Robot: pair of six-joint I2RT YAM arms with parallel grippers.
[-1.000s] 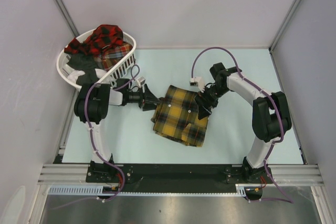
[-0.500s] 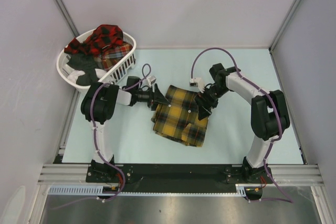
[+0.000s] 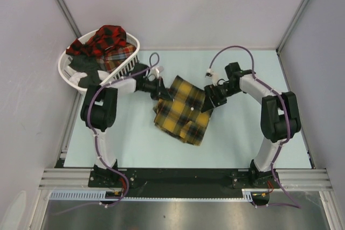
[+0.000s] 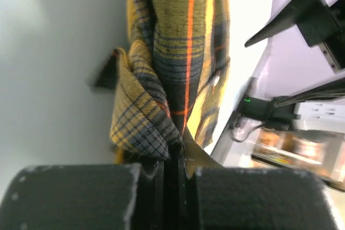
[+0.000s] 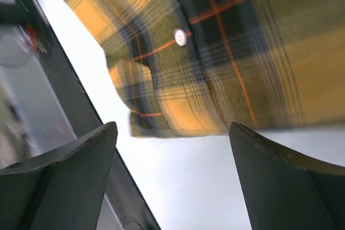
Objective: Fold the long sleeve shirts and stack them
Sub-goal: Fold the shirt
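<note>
A folded mustard-yellow plaid long sleeve shirt (image 3: pixel 183 109) lies mid-table, turned at an angle. My left gripper (image 3: pixel 163 92) is at its upper left corner, shut on the cloth; the left wrist view shows the jaws pinching a fold of the yellow shirt (image 4: pixel 161 79) that hangs from them. My right gripper (image 3: pixel 207 102) stands open just off the shirt's upper right edge; in the right wrist view the yellow shirt (image 5: pixel 226 41) lies beyond the fingertips (image 5: pixel 86 154) with bare table between them. Red-and-black plaid shirts (image 3: pixel 108 39) are piled in the basket.
A white laundry basket (image 3: pixel 73 74) stands at the back left, close behind my left arm. Grey walls close in the table on the left, back and right. Black rail runs along the near edge (image 3: pixel 183 179).
My left gripper moved right onto the shirt's corner and shut on it. The shirt turned and shifted slightly left. My right gripper shifted only slightly and stayed open near the shirt's edge.
</note>
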